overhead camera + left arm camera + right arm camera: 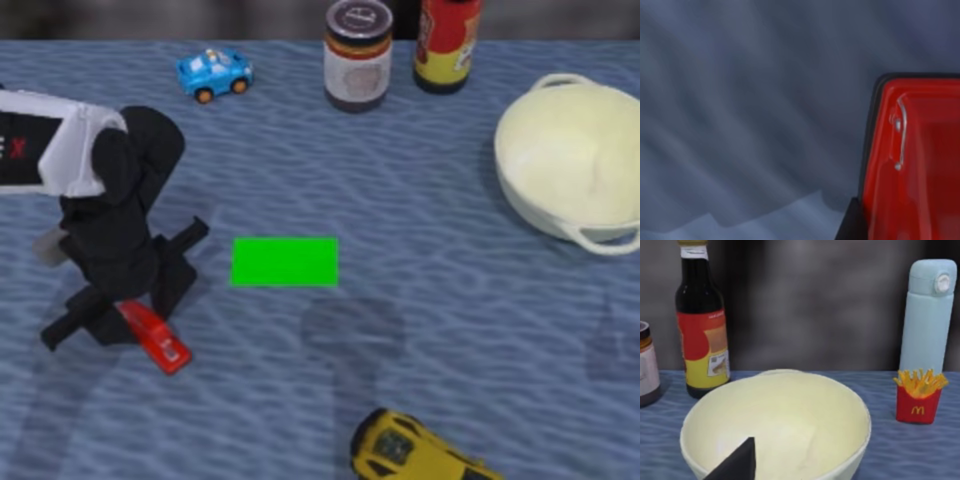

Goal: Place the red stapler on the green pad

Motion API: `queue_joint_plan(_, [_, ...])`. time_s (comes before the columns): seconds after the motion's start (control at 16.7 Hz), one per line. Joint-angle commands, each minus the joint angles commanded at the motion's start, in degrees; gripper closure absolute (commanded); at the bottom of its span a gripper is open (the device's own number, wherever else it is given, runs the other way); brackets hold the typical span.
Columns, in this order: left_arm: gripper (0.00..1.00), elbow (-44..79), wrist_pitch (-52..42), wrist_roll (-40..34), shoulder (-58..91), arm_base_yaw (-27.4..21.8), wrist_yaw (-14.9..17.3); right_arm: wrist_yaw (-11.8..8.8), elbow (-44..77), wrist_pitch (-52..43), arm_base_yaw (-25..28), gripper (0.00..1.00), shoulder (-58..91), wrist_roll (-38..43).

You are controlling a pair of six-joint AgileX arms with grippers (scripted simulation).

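- Red stapler (912, 165) fills the right part of the left wrist view at close range, silver mark showing; in the top view it lies on the blue worktop (450, 330) near the left side, diagonal, its upper end under the left hand (120, 305).
- Left hand is low over that end; fingers (70, 322) spread to either side of it. Can't tell whether they're clamped on it or released.
- Green pad (285, 262) lies flat, just to the right of and above the stapler, not touching it. Nothing on it.
- Right hand: only a dark fingertip (737, 462) shows in the right wrist view, over the cream bowl (775, 425); its grip state can't be told.
- Also on the worktop: yellow toy car (410, 450) at the near edge, blue toy car (214, 73), jar (357, 55) and red-labelled bottle (447, 42) at the far edge, fries box (918, 396), pale blue flask (927, 315).
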Motion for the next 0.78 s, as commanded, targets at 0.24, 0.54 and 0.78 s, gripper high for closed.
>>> queue_joint_plan(0.24, [1.00,3.34,-4.34,-0.54,-1.33,0.35,0.00,0.00,0.00,0.00,0.00,0.00,0.00,0.00])
queue_joint_plan(0.54, [1.00,11.40,-18.53,-0.61,-5.89,0.79,-0.03,0.00,0.00,0.00,0.00,0.00,0.00,0.00])
queue_joint_plan(0.78, [1.00,13.93,-21.85,-0.34,-7.91,0.93,-0.04,0.00,0.00,0.00,0.00,0.00,0.00,0.00])
